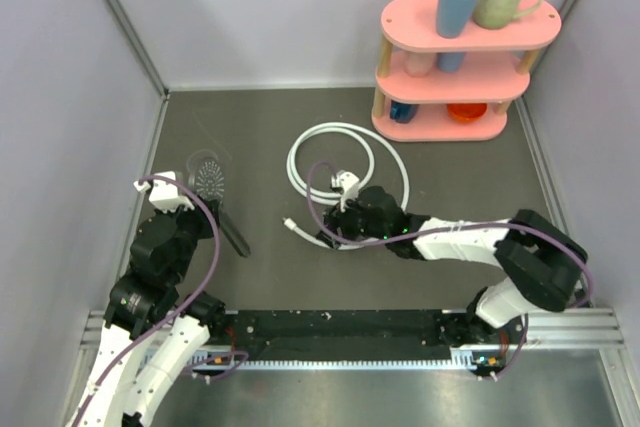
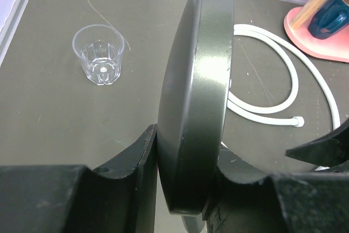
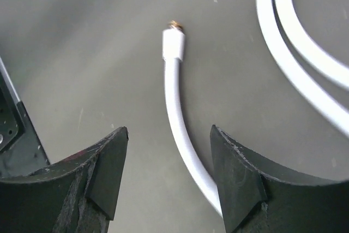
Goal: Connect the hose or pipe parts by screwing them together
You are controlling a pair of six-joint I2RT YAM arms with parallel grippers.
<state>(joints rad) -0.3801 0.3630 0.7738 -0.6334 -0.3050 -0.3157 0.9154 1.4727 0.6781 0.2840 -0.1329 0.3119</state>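
Observation:
The dark grey shower head (image 1: 209,179) is held up over the left of the mat, its handle (image 1: 236,235) pointing toward the near edge. My left gripper (image 1: 197,204) is shut on the round head, which the left wrist view shows edge-on (image 2: 199,80) between the fingers (image 2: 136,156). The white hose (image 1: 330,152) lies in loops at mid-table. Its free end fitting (image 1: 290,225) rests on the mat. My right gripper (image 1: 322,230) stands open over that end; the hose (image 3: 180,124) runs between the jaws, close to the right finger (image 3: 234,162), and the fitting (image 3: 174,42) lies beyond the tips.
A small clear plastic cup (image 2: 99,54) stands on the mat just beyond the shower head. At the back right stands a pink tiered shelf (image 1: 465,57) with mugs and cups. Grey walls enclose the table on three sides.

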